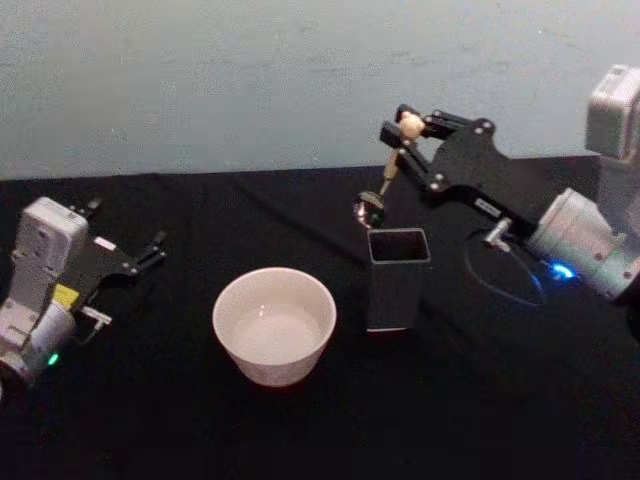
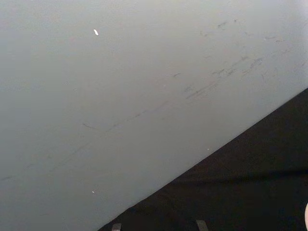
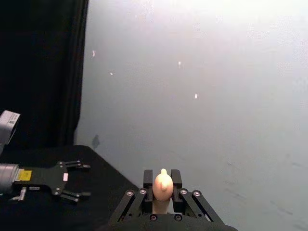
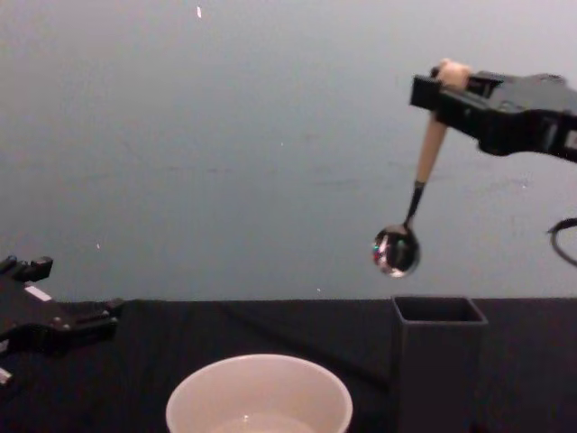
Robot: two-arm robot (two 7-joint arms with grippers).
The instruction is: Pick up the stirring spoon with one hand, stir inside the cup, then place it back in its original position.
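Upper right of the head view, my right hand (image 1: 400, 128), a black blocky gripper on a silver cylindrical wrist, is clamped on the beige bear-head top of the stirring spoon (image 1: 388, 176). That slim spoon slants down to a small shiny round bowl hanging just above the far left corner of the holder (image 1: 398, 290), a tall dark grey square box. Left of the holder, apart from it, stands the cup (image 1: 272, 362), wide, round, smooth cream-white, on the matt black table (image 1: 500, 410). My left gripper (image 1: 154, 251) rests at the left edge with its fingers spread, holding nothing.

Left wrist view: a plain grey wall (image 2: 120, 96) over a wedge of black table.

Right wrist view: at bottom centre, my two black fingers (image 3: 148, 177) press both sides of the rounded bear head.

Chest view: upper right, my hand grips the handle; the spoon tilts, its mirror-like bowl in the air above the left edge of the holder's open top, touching nothing. The cup sits bottom centre.
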